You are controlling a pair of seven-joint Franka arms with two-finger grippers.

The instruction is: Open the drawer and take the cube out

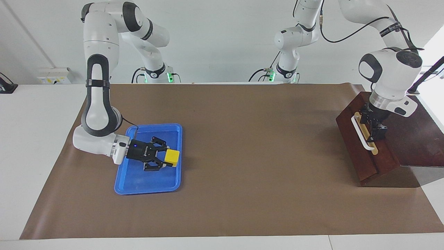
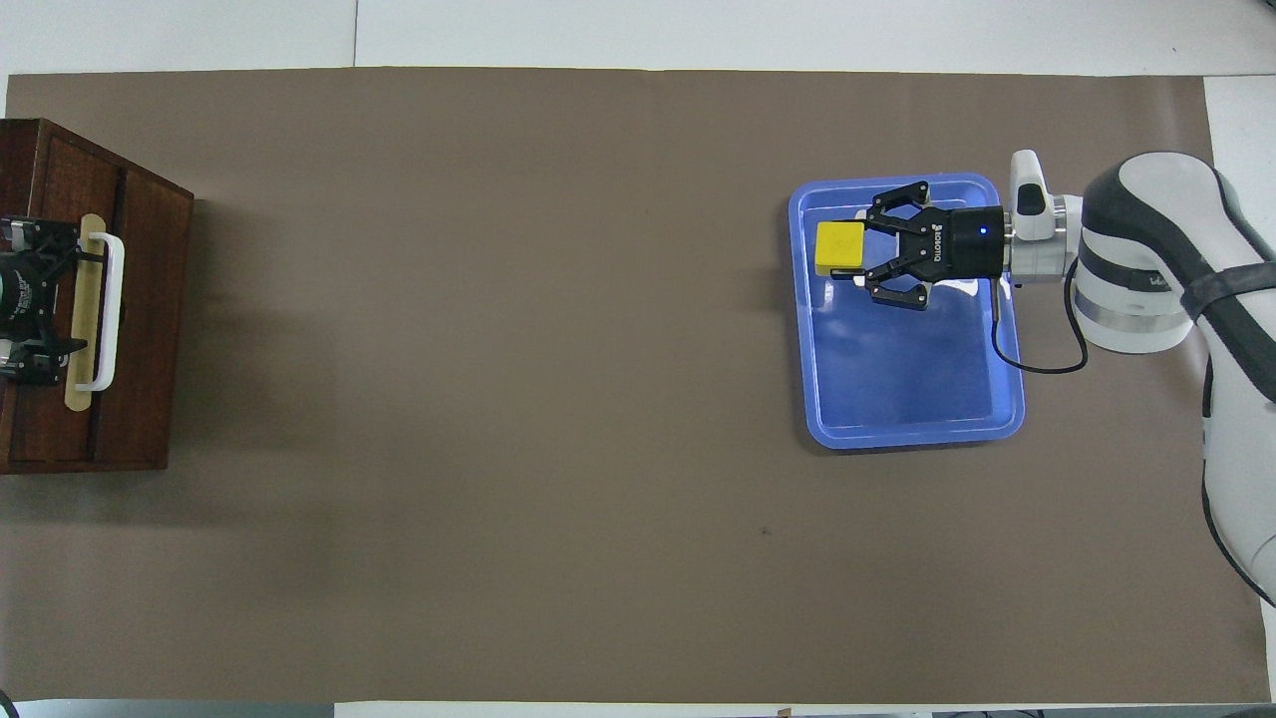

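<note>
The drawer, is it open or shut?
Shut: the drawer front sits flush with its box, no pale inside showing.

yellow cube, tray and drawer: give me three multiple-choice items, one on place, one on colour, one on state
1. Where is the cube?
A. in the drawer
B. over the tray, in the right tool
C. on the bare mat

2. What colour is the tray?
A. blue
B. green
C. red

3. How is the drawer?
A. pulled fully out
B. lifted off the table
C. closed

B: the right tool has the cube between its fingers above the tray.
A: the tray's rim and floor are blue.
C: its front sits flush with the box, no pale interior showing, with the left tool at the handle.
</note>
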